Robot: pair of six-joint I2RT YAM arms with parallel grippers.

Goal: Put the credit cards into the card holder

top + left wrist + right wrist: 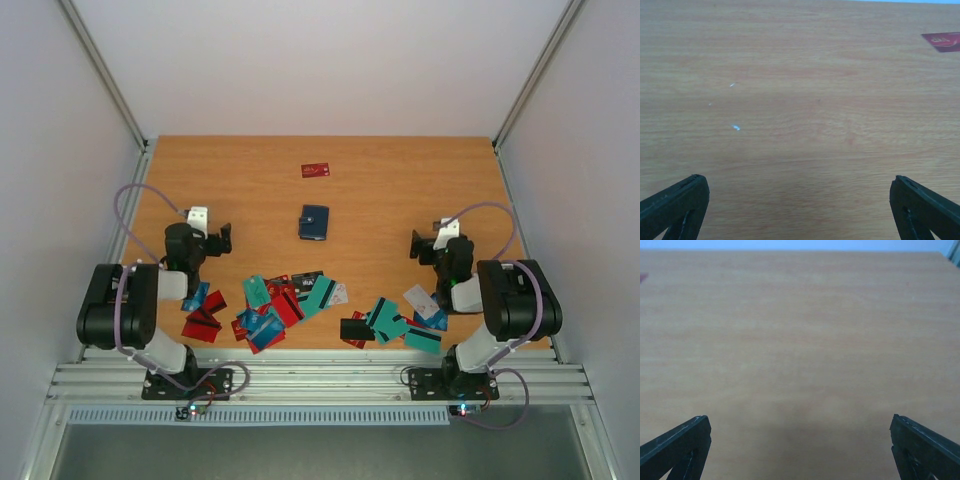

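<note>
Closed navy card holder (pixel 314 222) at table (pixel 420 180) centre, credit cards (pixel 320 293) strewn along near edge, red card (pixel 316 170) beyond

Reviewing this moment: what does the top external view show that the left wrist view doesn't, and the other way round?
Only the top external view: the dark blue card holder mid-table, the scattered credit cards along the near edge, the left arm and the right arm.
Only the left wrist view: the left gripper close up, jaws wide apart with nothing between them, and small white specks on the wood.
Both: the lone red card lying apart on the far side, and the wooden table.
</note>
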